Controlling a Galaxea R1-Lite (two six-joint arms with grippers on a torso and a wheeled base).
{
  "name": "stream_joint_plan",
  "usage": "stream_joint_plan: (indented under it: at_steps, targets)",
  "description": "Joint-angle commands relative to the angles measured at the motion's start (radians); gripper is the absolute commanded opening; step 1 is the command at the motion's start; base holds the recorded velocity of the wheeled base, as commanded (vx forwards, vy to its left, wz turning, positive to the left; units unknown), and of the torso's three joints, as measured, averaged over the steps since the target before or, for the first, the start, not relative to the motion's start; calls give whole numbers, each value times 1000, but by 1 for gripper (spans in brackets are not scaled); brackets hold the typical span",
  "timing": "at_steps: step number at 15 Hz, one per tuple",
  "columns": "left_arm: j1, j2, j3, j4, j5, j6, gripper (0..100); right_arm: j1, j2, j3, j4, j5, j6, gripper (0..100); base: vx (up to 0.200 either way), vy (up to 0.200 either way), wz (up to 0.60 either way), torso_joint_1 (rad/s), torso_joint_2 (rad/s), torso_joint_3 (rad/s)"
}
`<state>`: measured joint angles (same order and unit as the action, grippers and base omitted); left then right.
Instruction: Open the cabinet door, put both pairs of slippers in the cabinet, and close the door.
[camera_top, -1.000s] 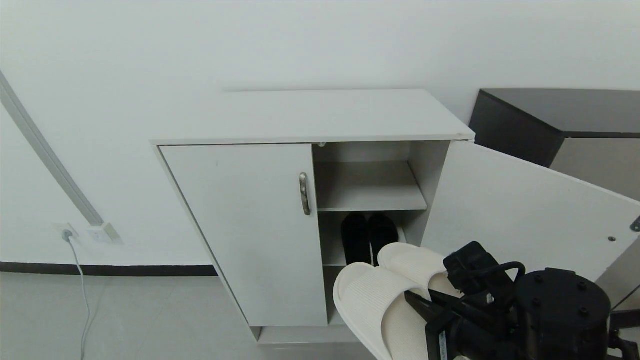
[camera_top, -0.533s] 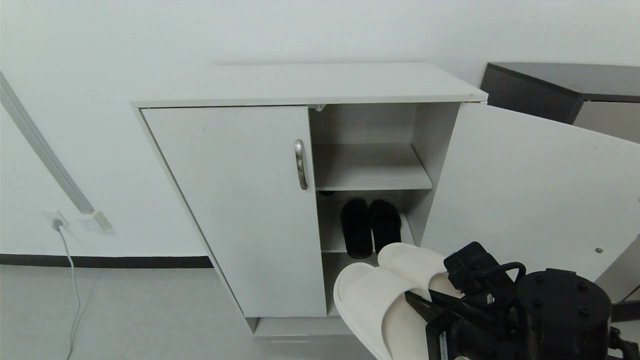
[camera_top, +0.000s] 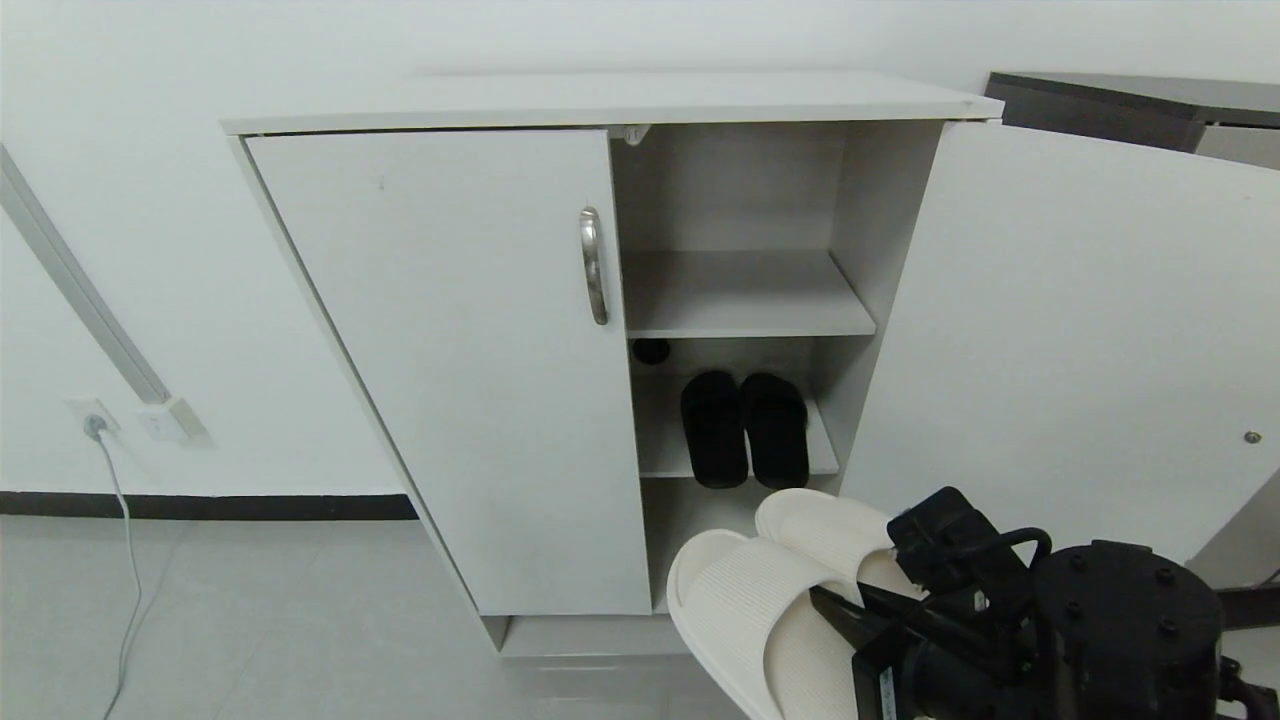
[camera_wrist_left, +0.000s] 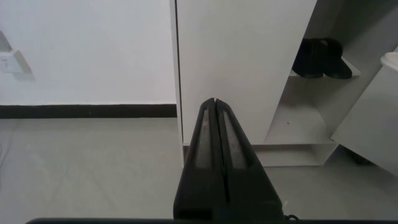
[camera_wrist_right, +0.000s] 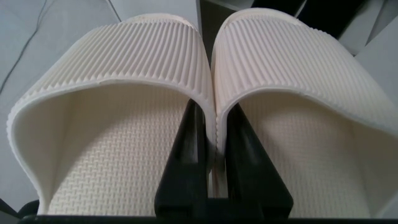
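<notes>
Cream foam, ribbed across the toes: the pale slippers (camera_wrist_right: 205, 87) ride in the right gripper (camera_wrist_right: 209, 149), its fingers squeezed almost together on the 2 adjoining inner walls, just in front of the cabinet (camera_top: 600, 100) and beside its open door (camera_top: 1080, 330). The black slippers (camera_top: 745, 428) already sit on the middle shelf (camera_top: 660, 460). The left gripper (camera_wrist_left: 215, 107) hangs low before the closed door (camera_top: 450, 350), fingers pressed together on nothing.

With only a thin pinch holding both shoes, 1 could likely slip free. Their toes could also catch a shelf edge or nudge the black pair on the way in.

The pale pair's heels are cut off in the head view, and the pair hides part of the bottom compartment. A small dark object beside the closed door's edge is hard to identify.
</notes>
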<state>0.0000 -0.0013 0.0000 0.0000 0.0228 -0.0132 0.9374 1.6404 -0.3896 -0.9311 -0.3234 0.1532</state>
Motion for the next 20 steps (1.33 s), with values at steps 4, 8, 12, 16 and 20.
stream_joint_plan:
  at_steps: [4, 8, 12, 16, 20]
  targets:
    - [0, 1, 0, 0, 0, 1, 0, 0, -1, 5, 0, -3, -20, 0, 0, 0, 0, 1, 15, 10]
    - [0, 1, -2, 0, 0, 1, 0, 0, 1, 15, 0, 1, -26, 0, 0, 0, 0, 0, 0, 0]
    - [0, 1, 0, 0, 0, 1, 0, 0, 1, 15, 0, 1, -26, 0, 0, 0, 0, 0, 0, 0]
    - [0, 1, 0, 0, 0, 1, 0, 9, 1, 18, -11, 4, -26, 0, 0, 0, 0, 0, 0, 0]
    - [0, 1, 0, 0, -1, 2, 0, 9, 15, 23, -29, 4, -26, 0, 0, 0, -150, -1, -1, 1]
